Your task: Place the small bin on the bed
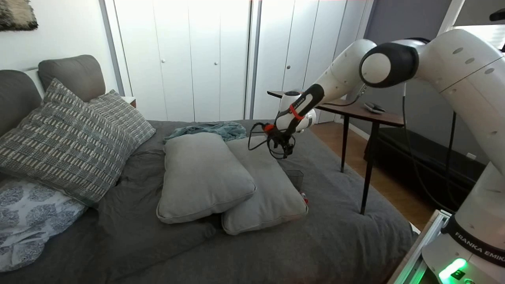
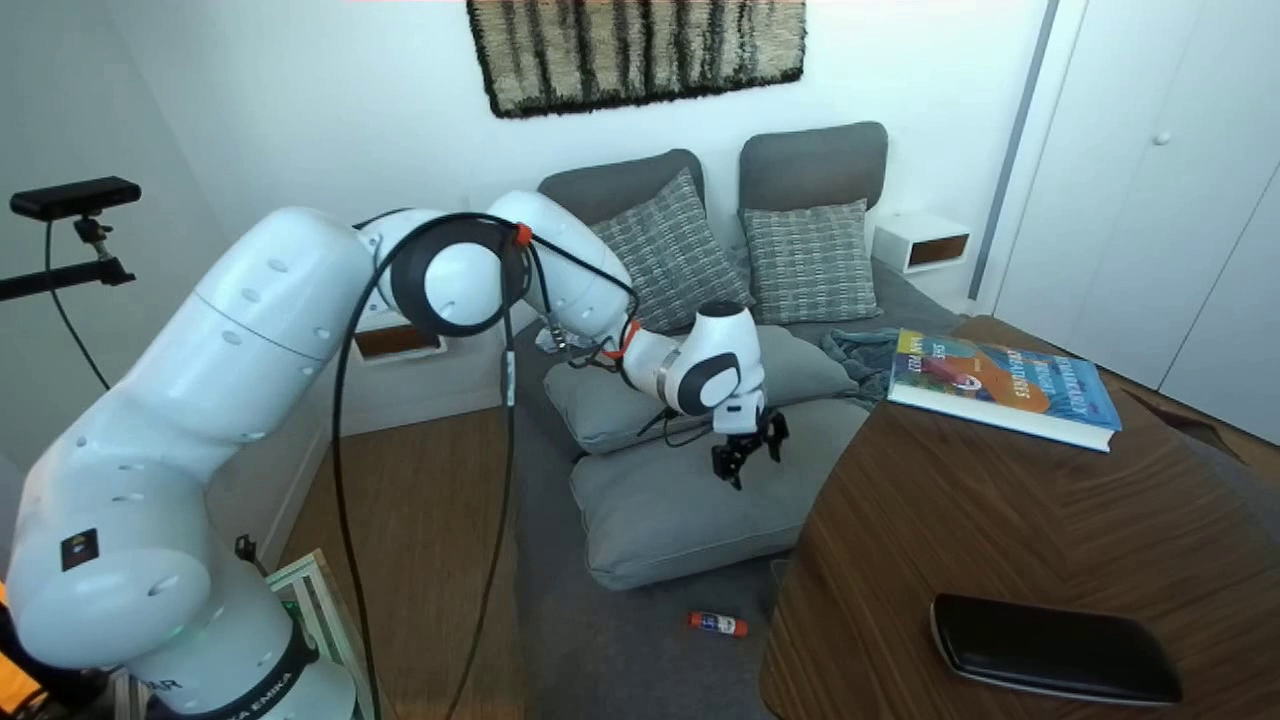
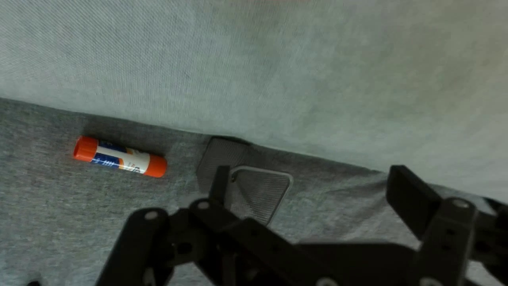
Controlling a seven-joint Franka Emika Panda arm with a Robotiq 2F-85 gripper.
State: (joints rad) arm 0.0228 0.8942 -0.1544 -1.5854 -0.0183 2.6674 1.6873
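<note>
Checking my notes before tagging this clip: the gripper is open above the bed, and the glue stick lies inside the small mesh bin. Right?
Not quite: the wrist view shows the glue stick lying on the bed, outside the small mesh bin and apart from it. The gripper is indeed open above the bed.

Both exterior views are aimed over the bed point(image 1: 315, 248), toward closet point(image 1: 205, 79) and headboard point(image 2: 813, 165). The wrist's is aimed closely down.

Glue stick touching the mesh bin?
Apart. The wrist view shows it from above: a strip of grey bed is plainly visible between the nearer end of the glue stick and the mesh bin.
</note>
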